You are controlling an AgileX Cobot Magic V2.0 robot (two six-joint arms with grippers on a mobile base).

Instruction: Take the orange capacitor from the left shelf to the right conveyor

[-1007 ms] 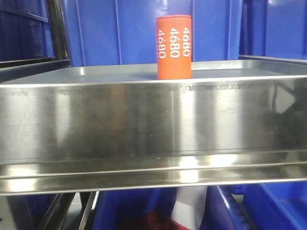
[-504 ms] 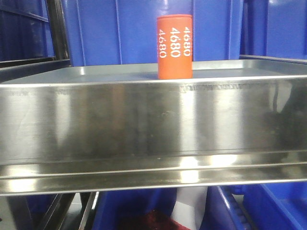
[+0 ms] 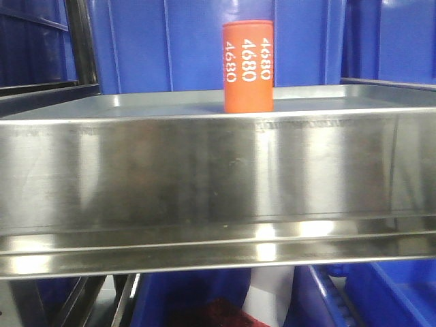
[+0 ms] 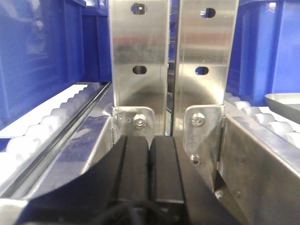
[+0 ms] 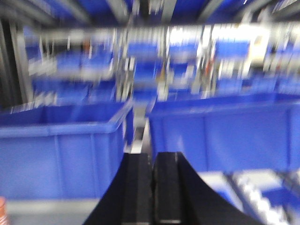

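The orange capacitor [image 3: 248, 66] stands upright on the flat grey top of the left shelf [image 3: 204, 170], right of its middle, behind the shiny steel front lip. No gripper shows in the front view. In the left wrist view my left gripper [image 4: 150, 140] is shut and empty, facing two steel uprights [image 4: 139, 56]. In the right wrist view, which is blurred, my right gripper [image 5: 152, 157] is shut and empty, facing blue bins. A sliver of orange [image 5: 2, 211] shows at that view's bottom left edge. The right conveyor shows at its bottom right.
Blue plastic bins [image 3: 136, 44] stand behind and below the shelf. White roller tracks [image 4: 42, 129] run on both sides of the uprights. A silver tray [image 4: 286, 101] lies at the right. Two blue bins [image 5: 61, 154] stand ahead of the right gripper.
In the front view the capacitor and shelf have shifted very slightly to the right in the picture. Nothing was taken hold of.
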